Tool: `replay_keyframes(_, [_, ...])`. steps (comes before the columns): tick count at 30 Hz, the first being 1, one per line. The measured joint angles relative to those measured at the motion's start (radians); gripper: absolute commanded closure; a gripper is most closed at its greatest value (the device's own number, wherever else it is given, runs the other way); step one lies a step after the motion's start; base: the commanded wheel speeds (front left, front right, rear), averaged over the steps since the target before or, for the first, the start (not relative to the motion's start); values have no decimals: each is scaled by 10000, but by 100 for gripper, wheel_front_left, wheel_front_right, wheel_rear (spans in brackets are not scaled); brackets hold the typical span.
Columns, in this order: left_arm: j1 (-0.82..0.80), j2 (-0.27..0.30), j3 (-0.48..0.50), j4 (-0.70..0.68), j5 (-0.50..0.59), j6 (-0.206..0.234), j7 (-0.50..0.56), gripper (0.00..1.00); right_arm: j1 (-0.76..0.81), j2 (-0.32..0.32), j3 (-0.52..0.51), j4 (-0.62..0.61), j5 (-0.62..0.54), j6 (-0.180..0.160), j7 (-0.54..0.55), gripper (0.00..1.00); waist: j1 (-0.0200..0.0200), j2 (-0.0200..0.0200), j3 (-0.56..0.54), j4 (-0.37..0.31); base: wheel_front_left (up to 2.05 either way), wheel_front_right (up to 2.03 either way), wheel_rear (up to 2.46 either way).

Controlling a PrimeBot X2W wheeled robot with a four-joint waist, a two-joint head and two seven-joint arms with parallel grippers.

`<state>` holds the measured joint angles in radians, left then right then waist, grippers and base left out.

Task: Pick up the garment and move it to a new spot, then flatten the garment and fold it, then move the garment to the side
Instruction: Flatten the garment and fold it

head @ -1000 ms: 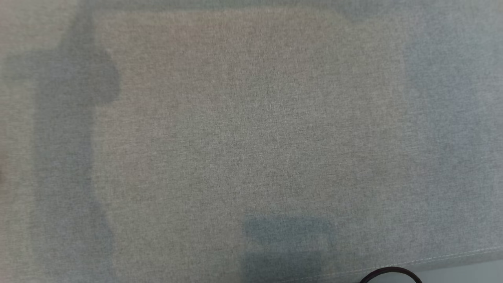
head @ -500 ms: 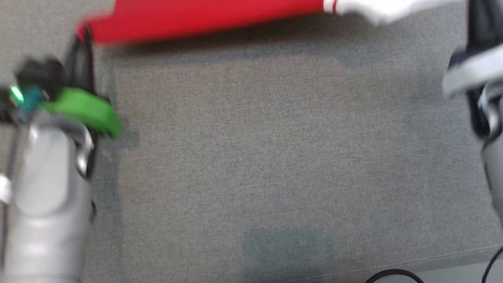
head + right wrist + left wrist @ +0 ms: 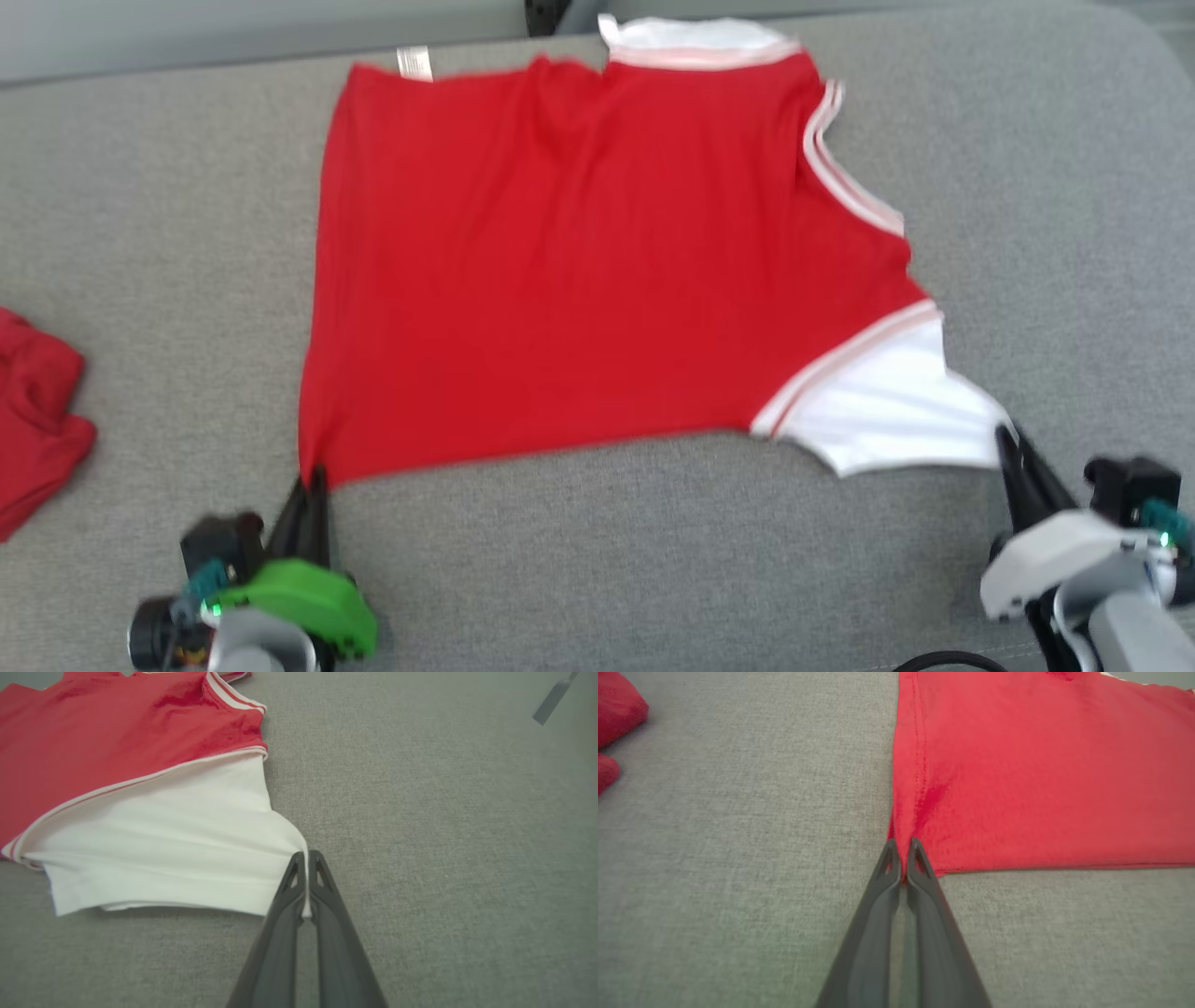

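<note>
The garment (image 3: 579, 261) is a red shirt with white sleeves and white-striped trim, spread flat on the grey cushion (image 3: 653, 560). My left gripper (image 3: 313, 478) is shut on the shirt's near left red corner (image 3: 903, 858). At the near right, my right gripper (image 3: 1006, 439) is shut on the tip of the white sleeve (image 3: 896, 411), and the pinched cloth shows between its fingers (image 3: 306, 877). The far white sleeve (image 3: 691, 37) lies at the cushion's back edge.
A second crumpled red cloth (image 3: 33, 420) lies at the cushion's left edge, also seen in the left wrist view (image 3: 616, 704). A black cable (image 3: 943, 661) loops at the front edge. Bare grey cushion surrounds the shirt on the left, right and front.
The whole head view has shifted, so the camera has moved. The shirt now lies spread across the cushion with both grippers low at its near corners.
</note>
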<state>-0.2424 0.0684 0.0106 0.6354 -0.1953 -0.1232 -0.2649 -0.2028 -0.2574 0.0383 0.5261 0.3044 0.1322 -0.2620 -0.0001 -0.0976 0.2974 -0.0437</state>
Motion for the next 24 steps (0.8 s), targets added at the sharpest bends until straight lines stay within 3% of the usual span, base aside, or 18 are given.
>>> replay_keyframes(13, [2607, -222, 199, 79, 100, -44, 6, 100, 2863, 583, -309, 431, 42, 2, -6, 100, 0, -1, -2044, 345, 0, 0, 0])
replay_keyframes(24, [3244, -232, 180, -274, -10, -58, 8, 100, 3598, 593, -466, -161, 19, 4, -6, 100, 0, -1, -2309, 583, 0, 0, 0])
